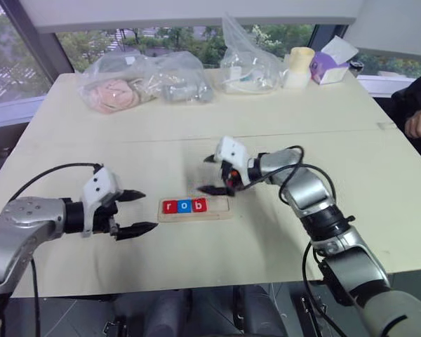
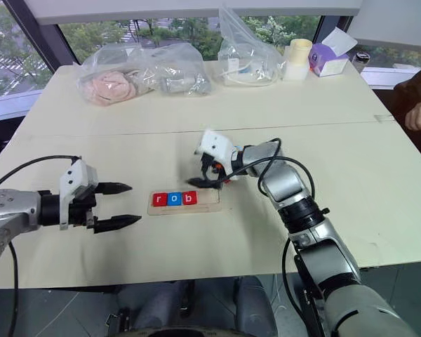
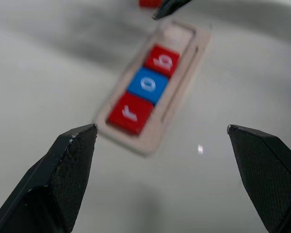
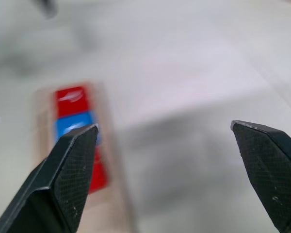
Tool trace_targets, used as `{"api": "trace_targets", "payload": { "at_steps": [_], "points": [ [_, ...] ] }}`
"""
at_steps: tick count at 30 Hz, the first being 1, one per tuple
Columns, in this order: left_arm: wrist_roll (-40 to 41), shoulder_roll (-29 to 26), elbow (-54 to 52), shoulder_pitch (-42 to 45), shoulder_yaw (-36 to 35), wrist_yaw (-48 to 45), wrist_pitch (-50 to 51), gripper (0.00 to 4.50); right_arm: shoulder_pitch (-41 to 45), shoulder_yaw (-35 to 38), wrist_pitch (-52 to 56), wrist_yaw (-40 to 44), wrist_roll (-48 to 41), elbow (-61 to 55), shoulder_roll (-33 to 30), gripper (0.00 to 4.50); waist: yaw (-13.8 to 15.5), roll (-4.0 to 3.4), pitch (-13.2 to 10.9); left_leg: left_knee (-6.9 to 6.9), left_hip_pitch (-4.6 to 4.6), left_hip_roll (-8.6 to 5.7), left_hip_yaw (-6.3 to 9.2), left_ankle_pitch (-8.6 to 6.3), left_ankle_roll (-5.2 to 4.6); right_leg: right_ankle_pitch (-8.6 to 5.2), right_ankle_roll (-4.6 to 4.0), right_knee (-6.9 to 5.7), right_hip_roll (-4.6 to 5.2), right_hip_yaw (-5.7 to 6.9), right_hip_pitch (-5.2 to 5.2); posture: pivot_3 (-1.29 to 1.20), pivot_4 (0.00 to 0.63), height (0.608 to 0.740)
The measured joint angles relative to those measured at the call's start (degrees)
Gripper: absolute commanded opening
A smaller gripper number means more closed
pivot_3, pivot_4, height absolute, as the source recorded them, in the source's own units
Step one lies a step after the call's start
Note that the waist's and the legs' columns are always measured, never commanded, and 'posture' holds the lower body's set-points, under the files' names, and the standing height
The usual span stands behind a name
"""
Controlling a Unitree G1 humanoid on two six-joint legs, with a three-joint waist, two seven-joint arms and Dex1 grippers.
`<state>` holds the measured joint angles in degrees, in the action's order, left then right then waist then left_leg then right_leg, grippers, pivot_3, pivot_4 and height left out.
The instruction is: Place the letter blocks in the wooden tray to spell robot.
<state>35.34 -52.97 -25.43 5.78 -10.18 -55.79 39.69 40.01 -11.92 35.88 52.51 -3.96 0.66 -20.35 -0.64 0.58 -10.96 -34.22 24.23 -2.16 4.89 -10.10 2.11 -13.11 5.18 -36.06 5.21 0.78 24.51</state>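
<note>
Two robot arms are reaching in from the near edge over a pale table (image 1: 196, 133), the largest thing in view.

On the left, the left gripper (image 1: 136, 212) is hovering just left of the tray (image 1: 221, 205), pointing toward it. Its two black fingers are standing wide apart with nothing between them.

On the right, the right gripper (image 1: 212, 175) is hanging just above and behind the tray's right end, pointing left. Its fingers are also spread, and they are holding nothing. A bit of red is showing right beside this gripper, but what it is cannot be told.

The tray, a long pale wooden strip, is lying flat near the middle of the table, between the two grippers. Three letter blocks are sitting side by side in its slot, filling the left part: a red r (image 1: 170, 206), a blue o (image 1: 184, 206) and a red b (image 1: 199, 205). The right part of the slot is lying bare.

Far behind the tray, along the table's back edge by the window, clear plastic bags (image 1: 144, 81) of soft items are resting, with a cream cup (image 1: 299, 67) and a purple tissue box (image 1: 330, 67) to their right.

Well to the right of the tray, at the table's edge, a person's hand (image 1: 419, 125) is resting.
</note>
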Motion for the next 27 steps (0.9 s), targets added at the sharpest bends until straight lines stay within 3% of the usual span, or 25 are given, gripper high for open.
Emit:
{"api": "trace_targets", "payload": {
  "at_steps": [7,12,16,19,23,24,27],
  "points": [
    [2.9,5.9,-2.3,6.7,0.8,5.6,2.4,4.5,-16.7,5.2,19.2,-18.1,0.9,-18.5,4.1,4.48,-0.5,0.02,0.0,0.0,-0.05,0.0,-0.06,0.0,0.0,0.0,0.0,-0.05,-0.03,-0.07,0.01,0.0,0.15,0.74],
    [2.9,8.2,-2.7,8.7,3.6,7.1,2.7,4.5,-18.3,5.3,22.5,-25.4,1.6,-20.7,6.5,4.48,-0.4,0.02,0.0,0.0,-0.09,0.01,-0.09,0.0,-0.01,-0.01,-0.01,-0.05,-0.06,-0.1,-0.01,0.0,0.15,0.74],
    [2.3,8.5,-0.9,10.4,5.6,6.9,2.4,4.5,-16.9,4.8,19.6,-28.6,1.7,-15.0,8.1,4.48,-0.4,0.03,0.0,0.0,-0.11,0.0,-0.1,0.01,-0.01,-0.01,-0.01,-0.04,-0.08,-0.1,-0.05,0.0,0.15,0.74],
    [1.2,8.0,0.3,10.6,7.0,5.8,1.9,4.5,-15.2,4.5,16.9,-29.2,1.5,-10.5,8.1,3.61,-0.4,0.03,0.0,0.0,-0.12,0.0,-0.11,0.01,-0.02,-0.01,-0.01,-0.04,-0.09,-0.1,-0.05,0.0,0.15,0.74],
    [0.3,7.7,0.7,10.6,7.2,4.9,1.2,4.5,-14.7,4.2,15.6,-29.3,1.5,-9.2,7.7,1.53,-0.4,0.03,0.0,0.0,-0.12,0.01,-0.1,0.01,-0.02,-0.01,-0.01,-0.04,-0.11,-0.11,-0.05,0.0,0.15,0.74],
    [0.2,7.7,0.7,10.6,7.2,4.9,1.2,4.5,-14.7,4.0,15.4,-29.4,1.5,-9.1,7.6,1.2,-0.5,0.03,0.0,0.0,-0.12,0.01,-0.1,0.01,-0.02,-0.01,-0.01,-0.04,-0.11,-0.11,-0.05,0.0,0.15,0.74],
    [0.2,7.8,0.6,10.4,7.2,5.0,1.2,4.5,-14.5,3.7,15.6,-30.3,1.6,-9.1,7.6,1.19,-0.5,0.03,0.0,0.0,-0.12,0.02,-0.1,0.01,-0.02,-0.01,-0.01,-0.04,-0.11,-0.11,-0.05,0.0,0.15,0.74]
  ]
}}
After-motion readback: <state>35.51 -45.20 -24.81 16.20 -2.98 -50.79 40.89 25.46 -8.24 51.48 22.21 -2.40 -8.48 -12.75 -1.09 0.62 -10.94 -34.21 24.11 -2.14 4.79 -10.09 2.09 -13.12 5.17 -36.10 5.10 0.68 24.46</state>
